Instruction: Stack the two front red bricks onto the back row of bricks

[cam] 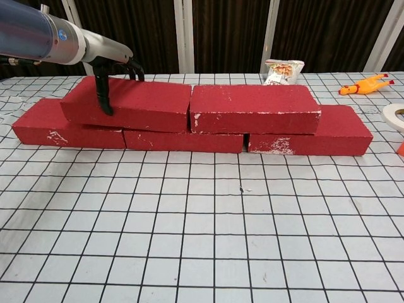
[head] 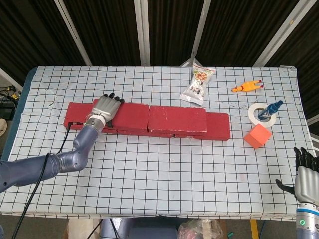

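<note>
Three red bricks form the back row [head: 218,125] [cam: 329,134] across the checkered table. Two more red bricks lie on top of that row. My left hand [head: 106,109] [cam: 108,71] grips the upper left brick [head: 130,115] [cam: 136,104], thumb down its front face and fingers over its back edge. This brick sits end to end with the upper right brick [head: 177,119] [cam: 252,107], almost touching. My right hand [head: 305,175] hovers open at the table's front right corner, far from the bricks, and appears only in the head view.
Behind the bricks lies a snack bag [head: 198,84] [cam: 282,71]. A yellow rubber chicken [head: 246,86] [cam: 363,84], a tape roll [head: 261,114] with a blue tool [head: 273,107] in it, and an orange cube [head: 257,136] sit at the right.
</note>
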### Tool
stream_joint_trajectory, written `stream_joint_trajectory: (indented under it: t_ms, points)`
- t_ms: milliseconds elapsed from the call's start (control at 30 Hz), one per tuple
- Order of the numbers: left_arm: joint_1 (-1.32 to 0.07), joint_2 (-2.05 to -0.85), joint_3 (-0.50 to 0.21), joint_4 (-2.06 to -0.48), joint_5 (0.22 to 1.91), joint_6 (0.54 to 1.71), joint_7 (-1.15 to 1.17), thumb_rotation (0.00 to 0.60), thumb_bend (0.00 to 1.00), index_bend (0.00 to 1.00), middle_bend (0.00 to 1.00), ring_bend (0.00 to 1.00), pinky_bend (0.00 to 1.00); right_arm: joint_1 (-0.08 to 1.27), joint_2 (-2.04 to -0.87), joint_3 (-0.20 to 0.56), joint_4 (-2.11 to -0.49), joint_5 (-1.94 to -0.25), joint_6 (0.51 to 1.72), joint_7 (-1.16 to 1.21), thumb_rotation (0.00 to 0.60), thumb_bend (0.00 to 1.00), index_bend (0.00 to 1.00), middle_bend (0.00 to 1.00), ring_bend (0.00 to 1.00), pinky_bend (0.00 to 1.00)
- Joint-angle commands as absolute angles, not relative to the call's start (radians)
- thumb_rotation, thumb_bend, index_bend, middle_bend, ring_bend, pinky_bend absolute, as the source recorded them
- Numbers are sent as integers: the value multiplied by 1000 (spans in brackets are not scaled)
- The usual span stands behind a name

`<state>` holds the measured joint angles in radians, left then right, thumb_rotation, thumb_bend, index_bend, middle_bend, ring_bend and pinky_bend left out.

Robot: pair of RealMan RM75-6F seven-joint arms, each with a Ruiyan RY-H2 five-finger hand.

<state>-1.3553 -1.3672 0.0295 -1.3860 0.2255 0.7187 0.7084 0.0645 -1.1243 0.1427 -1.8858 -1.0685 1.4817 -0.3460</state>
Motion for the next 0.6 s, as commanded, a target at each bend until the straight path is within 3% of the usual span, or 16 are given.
stream_joint_trajectory:
  t_ms: [33, 600]
  points:
    - [-1355, -1368, 29, -1387, 226, 720, 708, 600, 0, 163, 120, 50, 138, 64, -1125, 143, -1887, -1068, 1483, -347, 600, 184, 22, 0, 0, 0]
    - [-1366, -1374, 30, -1398, 174, 743, 737, 600, 0, 139, 73, 17, 126, 62, -1125, 144, -1889, -1068, 1490, -346, 600, 184, 22, 0, 0, 0]
